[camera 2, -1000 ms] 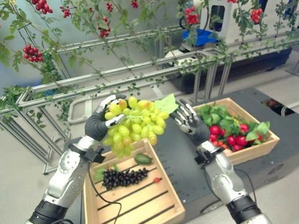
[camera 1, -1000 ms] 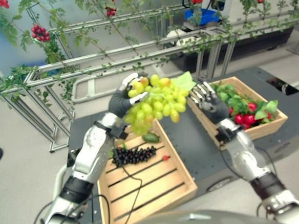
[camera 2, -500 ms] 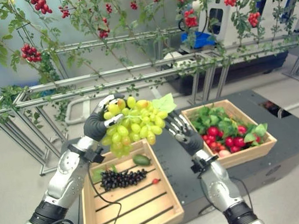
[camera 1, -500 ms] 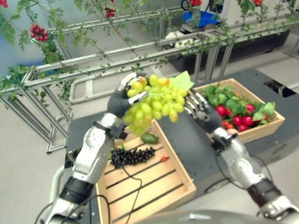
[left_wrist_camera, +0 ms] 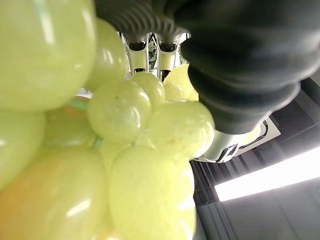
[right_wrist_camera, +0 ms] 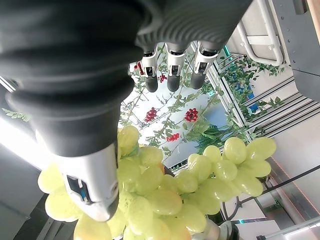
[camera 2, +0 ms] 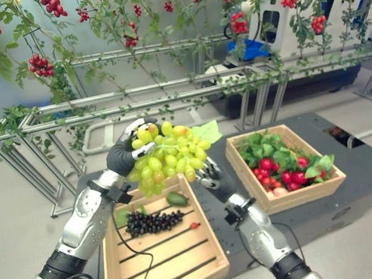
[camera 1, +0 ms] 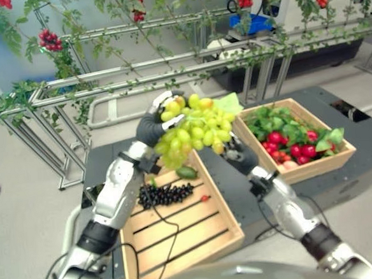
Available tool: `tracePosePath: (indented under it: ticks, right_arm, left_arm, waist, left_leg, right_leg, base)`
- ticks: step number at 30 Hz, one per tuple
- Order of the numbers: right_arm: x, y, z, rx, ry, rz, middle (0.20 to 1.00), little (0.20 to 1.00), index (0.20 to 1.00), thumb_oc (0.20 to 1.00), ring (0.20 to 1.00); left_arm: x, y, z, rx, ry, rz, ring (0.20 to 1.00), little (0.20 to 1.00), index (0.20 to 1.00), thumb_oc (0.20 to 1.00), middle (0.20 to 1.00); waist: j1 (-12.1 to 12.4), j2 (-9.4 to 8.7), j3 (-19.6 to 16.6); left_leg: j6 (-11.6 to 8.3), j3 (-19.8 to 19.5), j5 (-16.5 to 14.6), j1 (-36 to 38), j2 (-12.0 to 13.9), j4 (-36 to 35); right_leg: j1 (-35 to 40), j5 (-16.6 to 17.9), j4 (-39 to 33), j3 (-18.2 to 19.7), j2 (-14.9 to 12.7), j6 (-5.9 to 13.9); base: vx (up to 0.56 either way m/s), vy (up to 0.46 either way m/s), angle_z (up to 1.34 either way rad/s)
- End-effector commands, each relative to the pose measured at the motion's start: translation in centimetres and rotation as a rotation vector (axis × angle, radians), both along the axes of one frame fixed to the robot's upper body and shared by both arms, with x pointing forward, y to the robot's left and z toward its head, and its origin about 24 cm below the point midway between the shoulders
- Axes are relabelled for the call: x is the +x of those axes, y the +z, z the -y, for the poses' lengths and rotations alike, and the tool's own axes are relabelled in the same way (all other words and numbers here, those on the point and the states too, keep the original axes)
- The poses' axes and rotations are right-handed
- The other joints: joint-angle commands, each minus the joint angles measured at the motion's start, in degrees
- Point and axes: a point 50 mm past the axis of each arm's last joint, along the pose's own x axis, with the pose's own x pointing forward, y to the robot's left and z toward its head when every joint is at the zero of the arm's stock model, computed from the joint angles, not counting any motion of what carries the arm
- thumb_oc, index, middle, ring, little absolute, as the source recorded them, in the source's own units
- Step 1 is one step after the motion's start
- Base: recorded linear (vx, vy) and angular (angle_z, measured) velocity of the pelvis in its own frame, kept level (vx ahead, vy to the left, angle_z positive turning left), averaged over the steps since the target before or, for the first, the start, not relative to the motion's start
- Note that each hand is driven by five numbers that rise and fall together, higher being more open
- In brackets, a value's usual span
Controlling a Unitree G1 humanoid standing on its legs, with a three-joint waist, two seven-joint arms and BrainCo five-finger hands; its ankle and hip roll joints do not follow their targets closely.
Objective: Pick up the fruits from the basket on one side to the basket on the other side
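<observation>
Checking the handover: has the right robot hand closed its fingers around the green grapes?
No: the right robot hand has its fingers straight beside the green grapes, which the left robot hand holds up.

Big bunch of green grapes (camera 1: 195, 129) with a leaf, held up in the air above the slatted left basket (camera 1: 179, 229), roughly its 12 o'clock end.

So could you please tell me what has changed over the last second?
The right hand has swung from beside the right wooden basket in under the bunch of green grapes, fingers open. The left hand stays closed on the bunch, above the left wooden basket.
</observation>
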Motion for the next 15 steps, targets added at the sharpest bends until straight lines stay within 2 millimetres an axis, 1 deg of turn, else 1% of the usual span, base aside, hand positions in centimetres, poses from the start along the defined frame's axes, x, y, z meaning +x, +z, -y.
tracePosePath:
  ticks: [1, 15]
  right_arm:
    - [1.3, 3.9, -2.0, 0.102, 0.036, 0.171, 1.000, 1.000, 1.000, 1.000, 1.000]
    - [1.2, 5.4, -2.1, 0.151, 0.036, 0.224, 1.000, 1.000, 1.000, 1.000, 1.000]
  left_arm:
    - [0.5, 2.1, -0.4, -0.023, 0.003, 0.114, 0.200, 0.200, 0.200, 0.200, 0.200]
    - [0.1, 1.2, -0.4, 0.027, -0.015, 0.090, 0.200, 0.200, 0.200, 0.200, 0.200]
  waist:
    - [0.0, -3.85, -1.4]
    - [0.0, -3.84, -1.3]
  left_leg:
    - [4.08, 0.6, -6.4, 0.2, -5.5, 3.5]
    - [4.11, 0.5, -6.5, 0.0, -5.4, 3.9]
  right_leg:
    - [4.3, -0.7, -2.4, -0.4, -1.0, 3.74]
    - [4.0, -0.6, -2.3, -0.2, -1.0, 3.76]
  base:
    - [0.00, 0.000, 0.00]
    - [0.00, 0.000, 0.00]
